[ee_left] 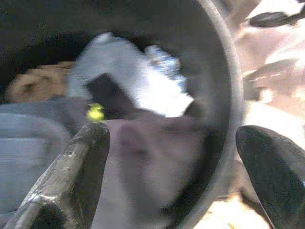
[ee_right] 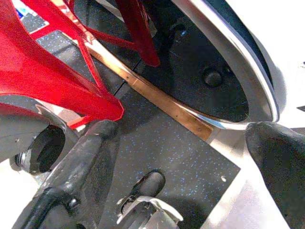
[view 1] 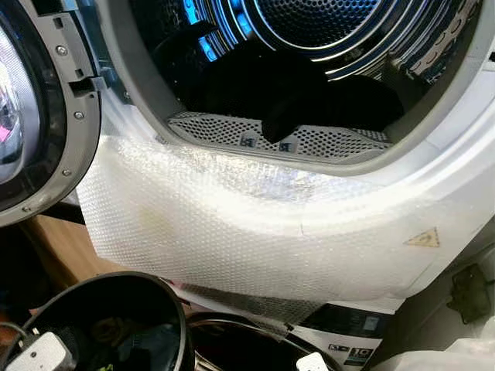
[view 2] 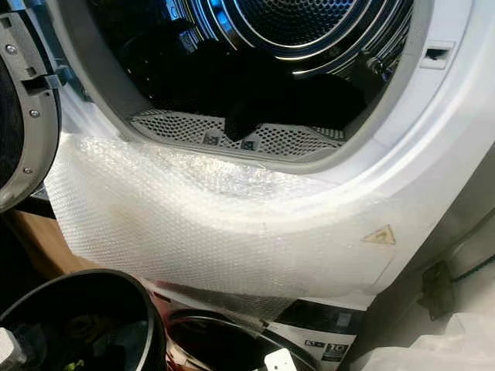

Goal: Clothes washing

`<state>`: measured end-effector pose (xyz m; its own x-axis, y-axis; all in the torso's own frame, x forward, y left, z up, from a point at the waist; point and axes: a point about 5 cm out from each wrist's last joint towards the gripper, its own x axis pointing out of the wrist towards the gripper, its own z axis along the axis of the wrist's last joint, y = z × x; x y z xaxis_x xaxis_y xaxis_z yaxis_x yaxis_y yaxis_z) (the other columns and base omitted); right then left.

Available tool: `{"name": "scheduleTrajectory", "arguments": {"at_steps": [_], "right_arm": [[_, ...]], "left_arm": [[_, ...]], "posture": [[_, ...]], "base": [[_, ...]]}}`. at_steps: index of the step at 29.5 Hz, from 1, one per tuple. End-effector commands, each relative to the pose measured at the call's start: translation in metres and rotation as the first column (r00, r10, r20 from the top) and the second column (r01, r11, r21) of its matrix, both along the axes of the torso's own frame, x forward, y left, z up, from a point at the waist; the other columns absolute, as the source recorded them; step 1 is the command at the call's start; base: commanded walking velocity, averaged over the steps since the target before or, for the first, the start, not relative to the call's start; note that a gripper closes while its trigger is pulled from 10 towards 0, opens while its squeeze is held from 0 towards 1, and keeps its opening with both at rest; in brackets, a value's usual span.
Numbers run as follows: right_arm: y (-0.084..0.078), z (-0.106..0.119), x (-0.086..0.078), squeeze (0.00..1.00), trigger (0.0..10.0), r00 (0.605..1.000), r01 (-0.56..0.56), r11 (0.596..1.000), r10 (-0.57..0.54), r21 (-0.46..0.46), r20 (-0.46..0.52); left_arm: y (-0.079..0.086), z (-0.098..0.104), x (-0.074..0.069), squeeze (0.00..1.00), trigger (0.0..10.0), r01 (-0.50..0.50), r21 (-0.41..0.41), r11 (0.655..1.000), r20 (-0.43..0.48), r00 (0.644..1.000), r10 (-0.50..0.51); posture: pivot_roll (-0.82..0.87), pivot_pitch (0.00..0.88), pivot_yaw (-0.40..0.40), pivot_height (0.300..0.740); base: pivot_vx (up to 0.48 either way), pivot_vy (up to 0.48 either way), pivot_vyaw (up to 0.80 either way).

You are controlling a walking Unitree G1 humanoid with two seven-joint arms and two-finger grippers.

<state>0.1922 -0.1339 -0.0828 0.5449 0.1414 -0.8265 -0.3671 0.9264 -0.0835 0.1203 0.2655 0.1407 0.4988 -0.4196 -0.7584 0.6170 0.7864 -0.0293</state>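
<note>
- Washing machine point(view 1: 433, 193): door point(view 1: 46, 116) swung open at upper left of the frame; bubble wrap point(view 1: 232, 224) draped over the lower rim.
- Dark clothes point(view 1: 309, 97): inside the drum, upper centre; one fold hangs over the perforated lip and may get trapped by the door.
- Basket point(view 1: 166, 305): lower left, holding more laundry.
- Left gripper point(ee_left: 171, 157): fingers wide apart, empty, above the basket's clothes point(ee_left: 143, 157); blur suggests a mistimed grab.
- Right gripper point(ee_right: 181, 157): spread, empty, over floor.

Door point(view 1: 31, 116): cut off by the left edge. Drum point(view 1: 309, 31): top cropped by the upper edge. Dark garment point(view 1: 294, 100): detail lost in shadow. Basket contents point(ee_left: 128, 95): blurred, unidentifiable. Label point(view 1: 352, 352), lower right: print too small to be read.
</note>
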Motion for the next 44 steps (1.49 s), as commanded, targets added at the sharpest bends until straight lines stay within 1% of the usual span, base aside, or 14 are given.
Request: {"name": "scheduleTrajectory", "arguments": {"at_steps": [1, 3, 5, 8, 13, 14, 18, 24, 29, 33, 38, 44], "right_arm": [[0.000, 0.000, 0.000, 0.00, 10.0, 1.000, -0.007, 1.000, 0.007, -0.004, -0.007], [-0.001, 0.000, 0.000, 0.00, 10.0, 1.000, -0.009, 1.000, 0.009, -0.006, -0.006], [-0.001, 0.000, 0.001, 0.00, 10.0, 1.000, -0.011, 1.000, 0.011, -0.007, -0.005], [-0.001, 0.001, 0.002, 0.00, 10.0, 1.000, -0.018, 1.000, 0.018, -0.010, -0.004], [-0.002, 0.001, 0.003, 0.00, 10.0, 0.999, -0.032, 0.999, 0.032, -0.014, -0.003], [-0.003, 0.002, 0.004, 0.00, 10.0, 0.999, -0.033, 0.999, 0.033, -0.016, -0.001], [-0.005, 0.002, 0.005, 0.00, 10.0, 0.999, -0.032, 0.999, 0.032, -0.018, 0.002], [-0.007, 0.002, 0.004, 0.00, 10.0, 1.000, -0.028, 0.999, 0.028, -0.023, 0.000], [-0.006, 0.002, 0.005, 0.00, 10.0, 1.000, -0.025, 0.999, 0.025, -0.021, 0.000], [-0.003, 0.003, 0.006, 0.00, 10.0, 1.000, -0.023, 1.000, 0.023, -0.014, 0.004], [-0.003, 0.002, 0.005, 0.00, 10.0, 1.000, -0.028, 0.999, 0.028, -0.016, 0.000], [-0.007, 0.002, 0.004, 0.00, 10.0, 1.000, -0.028, 0.999, 0.028, -0.023, -0.003]], "left_arm": [[0.006, -0.001, 0.002, 1.00, 10.0, 0.009, 0.055, 0.998, 0.006, 1.000, -0.009], [0.009, -0.008, 0.004, 1.00, 10.0, 0.025, 0.093, 0.995, 0.009, 1.000, -0.026], [0.011, -0.012, 0.004, 1.00, 10.0, 0.040, 0.103, 0.994, 0.011, 0.999, -0.041], [0.007, -0.023, 0.007, 1.00, 10.0, 0.056, 0.047, 0.997, 0.014, 0.998, -0.056], [0.004, -0.034, 0.008, 1.00, 10.0, 0.098, 0.029, 0.995, -0.012, 0.995, -0.098], [0.005, -0.037, 0.008, 1.00, 10.0, 0.115, 0.036, 0.993, -0.024, 0.993, -0.114], [0.007, -0.041, 0.008, 1.00, 10.0, 0.128, 0.041, 0.991, -0.033, 0.991, -0.127], [0.010, -0.045, 0.009, 1.00, 10.0, 0.163, 0.084, 0.983, -0.056, 0.986, -0.159], [0.011, -0.049, 0.007, 1.00, 10.0, 0.194, 0.095, 0.976, -0.091, 0.978, -0.185], [0.012, -0.058, 0.005, 1.00, 10.0, 0.216, 0.130, 0.968, -0.121, 0.972, -0.200], [0.003, -0.066, 0.008, 1.00, 10.0, 0.216, 0.105, 0.971, -0.105, 0.973, -0.205], [-0.002, -0.081, 0.012, 1.00, 10.0, 0.213, 0.101, 0.972, -0.096, 0.974, -0.203]], "posture": [[0.40, 0.000, -0.001, 0.740], [0.40, 0.000, -0.013, 0.740], [0.40, 0.000, -0.019, 0.740], [0.41, 0.000, -0.029, 0.740], [0.41, 0.000, -0.042, 0.740], [0.40, 0.000, -0.044, 0.740], [0.39, 0.000, -0.049, 0.740], [0.39, 0.000, -0.047, 0.740], [0.40, 0.000, -0.046, 0.740], [0.40, 0.000, -0.044, 0.740], [0.40, 0.000, -0.047, 0.740], [0.39, 0.000, -0.053, 0.740]], "base": [[0.000, 0.000, 0.00], [0.000, 0.000, 0.00], [0.000, 0.000, 0.00], [0.000, 0.000, 0.00], [0.000, 0.000, 0.00], [0.000, 0.000, 0.00], [0.000, 0.000, 0.00], [0.000, 0.000, 0.00], [0.000, 0.000, 0.00], [0.000, 0.000, 0.00], [0.000, 0.000, 0.00], [0.000, 0.000, 0.00]]}}
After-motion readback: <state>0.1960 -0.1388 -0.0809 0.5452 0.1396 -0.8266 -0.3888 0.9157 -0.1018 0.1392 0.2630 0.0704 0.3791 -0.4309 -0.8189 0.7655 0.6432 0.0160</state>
